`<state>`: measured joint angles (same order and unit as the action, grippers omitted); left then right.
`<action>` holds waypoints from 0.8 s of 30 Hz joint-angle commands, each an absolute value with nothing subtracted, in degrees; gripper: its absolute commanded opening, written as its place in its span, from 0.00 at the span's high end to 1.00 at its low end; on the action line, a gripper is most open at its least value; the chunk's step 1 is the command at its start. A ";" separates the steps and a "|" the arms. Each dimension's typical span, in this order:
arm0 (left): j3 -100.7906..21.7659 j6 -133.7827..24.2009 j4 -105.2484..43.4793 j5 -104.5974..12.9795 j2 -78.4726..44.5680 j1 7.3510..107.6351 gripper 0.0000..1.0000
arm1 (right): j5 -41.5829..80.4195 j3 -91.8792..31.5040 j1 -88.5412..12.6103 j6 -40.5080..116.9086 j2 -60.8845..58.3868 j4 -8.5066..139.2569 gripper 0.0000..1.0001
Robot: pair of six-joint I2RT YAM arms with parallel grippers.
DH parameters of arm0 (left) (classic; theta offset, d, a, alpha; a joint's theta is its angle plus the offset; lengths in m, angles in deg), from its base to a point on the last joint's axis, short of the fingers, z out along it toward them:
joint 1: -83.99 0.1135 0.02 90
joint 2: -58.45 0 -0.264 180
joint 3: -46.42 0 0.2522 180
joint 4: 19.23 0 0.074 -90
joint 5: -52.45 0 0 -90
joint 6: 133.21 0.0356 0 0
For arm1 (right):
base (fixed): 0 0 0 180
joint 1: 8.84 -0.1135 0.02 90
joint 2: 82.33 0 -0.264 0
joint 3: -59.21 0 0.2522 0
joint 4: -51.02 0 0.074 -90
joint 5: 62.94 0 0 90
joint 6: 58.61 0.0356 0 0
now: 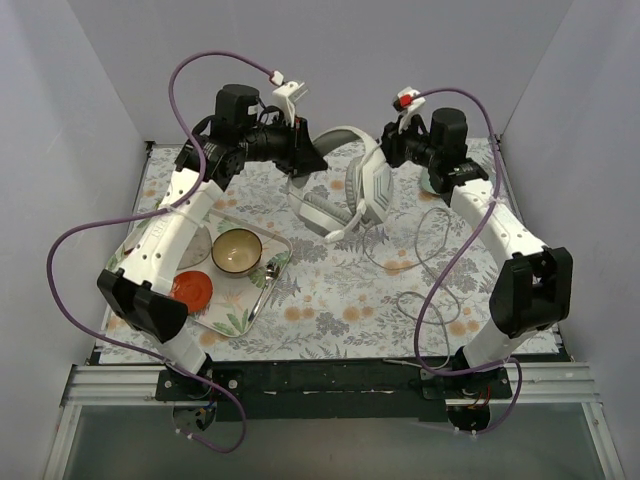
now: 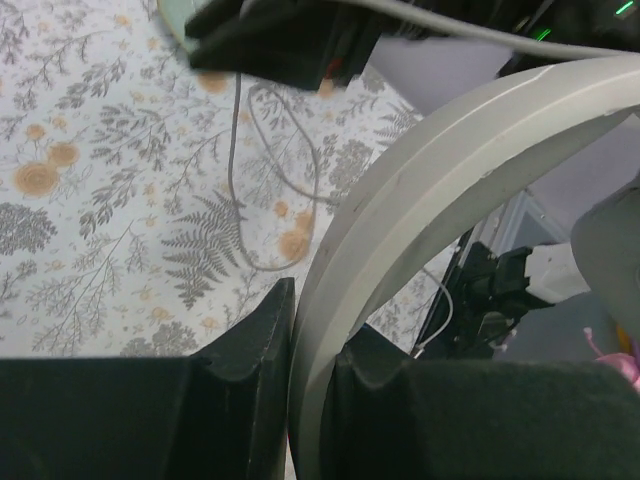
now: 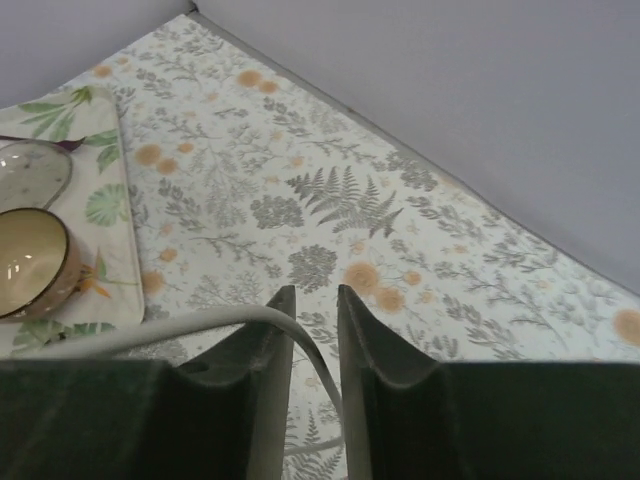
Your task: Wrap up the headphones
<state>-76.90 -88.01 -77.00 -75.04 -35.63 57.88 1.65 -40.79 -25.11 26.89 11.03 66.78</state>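
Wrapping so far: not visibly begun; the cable [image 2: 232, 170] lay in loose loops on the cloth [image 1: 330, 300], none of it wound round the headphones [image 1: 352, 195].
Left to do: nearly all of it, by my reading: gathering the cable and coiling it round the band or cups.
Headphones: held up in the air above the table, band raised between the two arms.
Left gripper [image 2: 312, 375]: clamped on the headband [image 2: 420, 200].
Right gripper [image 3: 317, 335]: fingers stood close together with the cable running between them; whether they truly pinched it I could not tell.
Materials: headband was a smooth, hard, pale-grey arc; cups looked padded and oval; cable thin and limp; cloth flat, flower-printed.
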 commanded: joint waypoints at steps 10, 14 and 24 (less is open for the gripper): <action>-103.73 -114.13 -70.96 -67.27 -39.01 63.24 1.00 | 2.43 -15.47 -34.93 43.51 14.42 19.52 0.47; -109.37 -117.74 -70.87 -64.36 -41.21 65.36 1.00 | 4.73 -14.05 -38.28 45.44 19.61 16.36 0.47; -111.31 -123.19 -65.95 -59.98 -43.58 78.35 1.00 | 11.05 -14.06 -48.55 41.85 25.86 26.27 0.50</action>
<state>-108.86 -117.75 -70.48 -64.42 -43.43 71.87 6.39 -14.82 -45.18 44.27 26.92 23.61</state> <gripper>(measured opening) 0.141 0.521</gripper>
